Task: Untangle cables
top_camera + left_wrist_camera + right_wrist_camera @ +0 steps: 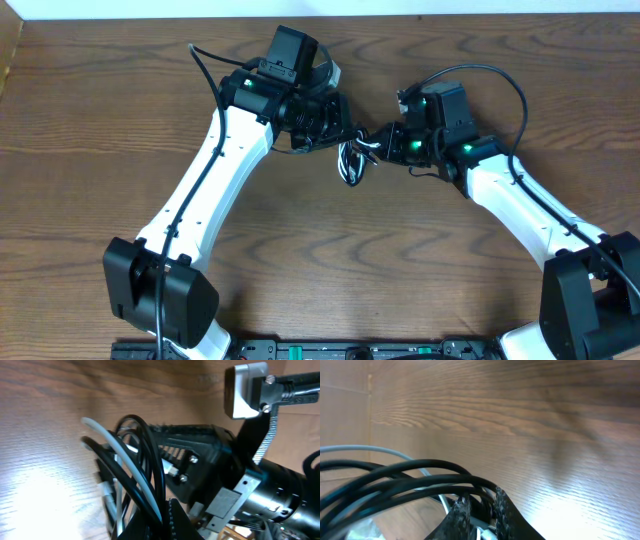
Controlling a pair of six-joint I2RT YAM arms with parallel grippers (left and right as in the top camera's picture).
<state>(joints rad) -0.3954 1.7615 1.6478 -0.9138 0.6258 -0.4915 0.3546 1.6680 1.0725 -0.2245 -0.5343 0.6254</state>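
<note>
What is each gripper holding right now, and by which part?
Both grip the cables mid-length, not the plugs: right gripper pinches black strands; left gripper clamps the loops' other side.

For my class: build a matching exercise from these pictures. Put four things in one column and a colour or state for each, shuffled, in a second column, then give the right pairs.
Column one
1. white cables
2. black cables
3. table
4. right gripper

Column two
A. brown wood grain
B. fingers pinched on the black cables
C. several dark loops
D. several pale strands

Pairs: 1-D; 2-C; 3-A; 4-B
</note>
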